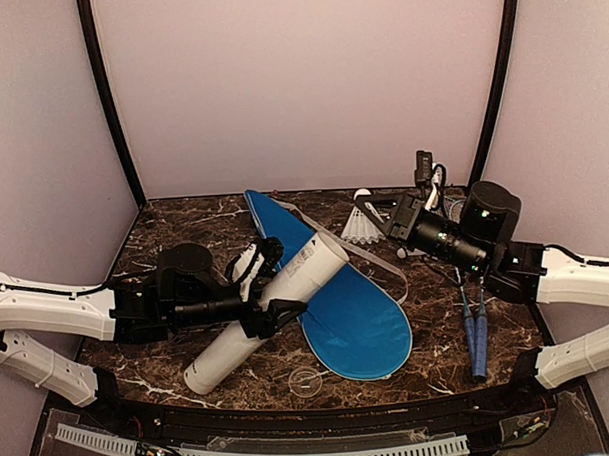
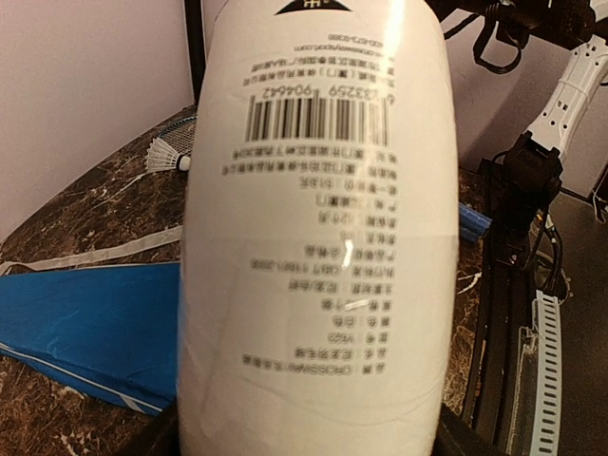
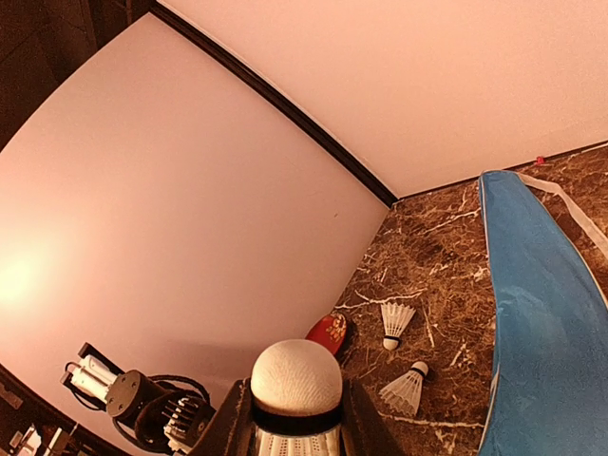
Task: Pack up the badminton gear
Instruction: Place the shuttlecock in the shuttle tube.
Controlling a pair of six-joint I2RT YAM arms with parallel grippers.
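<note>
White tube point(image 2: 313, 237) in left gripper point(image 1: 280, 280): both ends cropped, label print blurred. Shuttlecock point(image 3: 296, 375) in right gripper point(image 3: 296, 408): feathers cut off.

Dark marble table point(image 1: 165, 233) carries blue cover point(image 1: 358, 316), two rackets point(image 1: 475, 337), loose shuttlecocks point(image 3: 396, 323).

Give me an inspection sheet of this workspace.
Surface: dark marble table.
Job's things: tube crossing over the blue cover; rackets at the right; two loose shuttlecocks.
Clutter: red oval by the wall; clear lid at the near edge.
Grippers: left gripper closed on the tube; right gripper closed on a third shuttlecock.
Cables: black loops at the right wrist.
Surroundings: plain walls.
</note>
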